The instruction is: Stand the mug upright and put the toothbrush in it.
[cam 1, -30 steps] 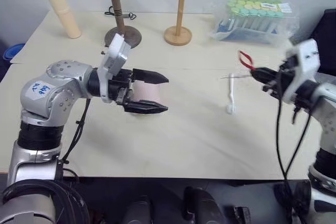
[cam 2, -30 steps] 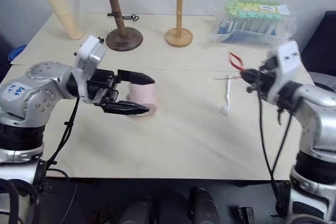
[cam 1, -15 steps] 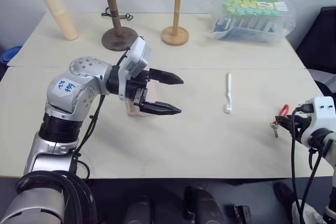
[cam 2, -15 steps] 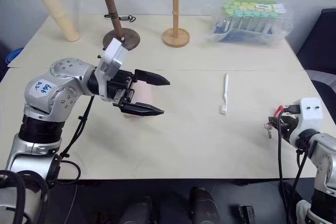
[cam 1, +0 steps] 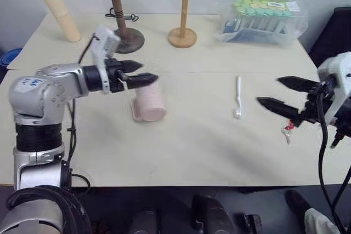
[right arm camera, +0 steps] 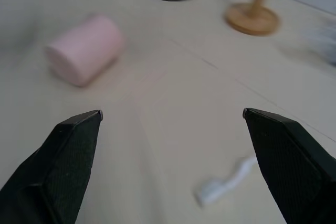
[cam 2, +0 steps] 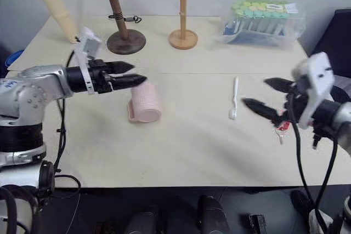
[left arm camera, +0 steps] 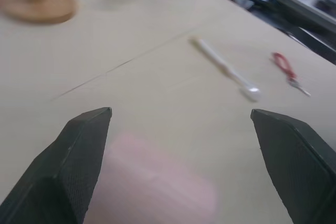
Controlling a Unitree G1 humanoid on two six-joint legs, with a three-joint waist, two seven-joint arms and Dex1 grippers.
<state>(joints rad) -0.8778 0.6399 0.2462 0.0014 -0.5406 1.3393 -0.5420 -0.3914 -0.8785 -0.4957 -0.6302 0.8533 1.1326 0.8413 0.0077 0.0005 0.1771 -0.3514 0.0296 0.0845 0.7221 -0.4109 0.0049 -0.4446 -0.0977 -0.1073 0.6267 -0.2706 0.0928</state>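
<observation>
Lying on its side on the table [cam 1: 181, 152], the mug [cam 1: 148, 102] is showing its blank base in the right wrist view, with both the left claw [cam 1: 138, 73] and the right claw [cam 1: 281, 95] spreading empty.

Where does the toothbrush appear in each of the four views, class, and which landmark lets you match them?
Left eye view: toothbrush right of centre on the table, between the mug and the right gripper.
Right eye view: toothbrush right of centre, same spot.
Left wrist view: toothbrush beyond the fingers.
Right wrist view: its head end between the fingers.
Shared landmark: the pink mug, lying on its side.
</observation>
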